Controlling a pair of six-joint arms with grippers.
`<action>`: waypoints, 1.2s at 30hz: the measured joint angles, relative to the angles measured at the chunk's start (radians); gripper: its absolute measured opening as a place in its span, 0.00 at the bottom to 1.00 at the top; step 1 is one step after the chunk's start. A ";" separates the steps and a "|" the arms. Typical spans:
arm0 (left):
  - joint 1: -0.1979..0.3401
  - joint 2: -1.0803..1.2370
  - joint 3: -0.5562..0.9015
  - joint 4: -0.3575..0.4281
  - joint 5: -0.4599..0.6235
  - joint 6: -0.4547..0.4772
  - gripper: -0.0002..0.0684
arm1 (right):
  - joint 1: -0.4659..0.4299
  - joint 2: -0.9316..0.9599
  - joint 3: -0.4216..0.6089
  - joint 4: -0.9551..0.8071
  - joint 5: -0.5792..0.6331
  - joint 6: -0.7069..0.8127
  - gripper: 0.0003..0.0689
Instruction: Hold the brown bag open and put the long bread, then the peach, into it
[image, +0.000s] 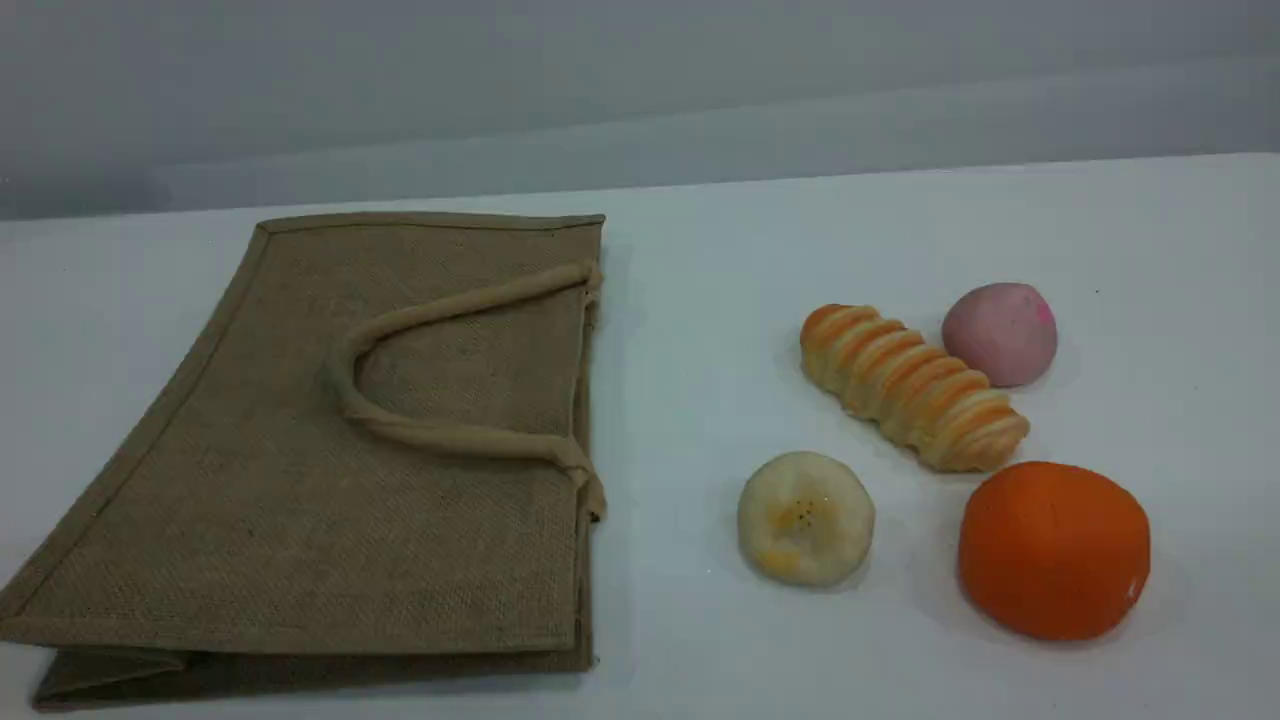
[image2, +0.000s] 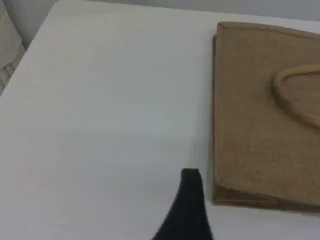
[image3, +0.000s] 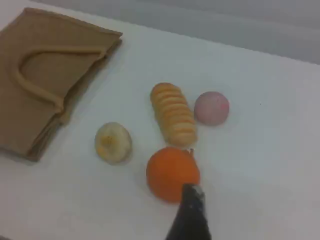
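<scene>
The brown bag (image: 330, 450) lies flat and closed on the left half of the white table, its mouth edge facing right and a beige handle (image: 440, 435) folded onto its top face. Right of it the long bread (image: 912, 388) lies at a slant, and the peach (image: 1000, 333) sits just behind its right end. Neither arm appears in the scene view. My left gripper (image2: 190, 180) hovers over bare table beside the bag (image2: 255, 125), holding nothing. My right gripper (image3: 192, 192) hangs above the table near the long bread (image3: 173, 114) and peach (image3: 212, 107), also holding nothing.
An orange ball (image: 1054, 548) sits in front of the bread's near end, and a pale banana slice (image: 806, 517) lies between it and the bag. The table's far edge (image: 900, 175) meets a grey wall. In the left wrist view the table's left edge (image2: 30, 50) shows.
</scene>
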 joint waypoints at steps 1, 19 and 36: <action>0.000 0.000 0.000 0.000 0.000 0.000 0.86 | 0.000 0.000 0.000 0.000 0.000 0.001 0.75; 0.000 0.000 0.000 0.000 0.000 0.001 0.86 | 0.000 0.000 0.000 0.000 0.000 0.000 0.75; -0.051 0.438 -0.233 0.027 -0.186 -0.055 0.86 | 0.000 0.312 -0.188 -0.005 -0.161 0.081 0.75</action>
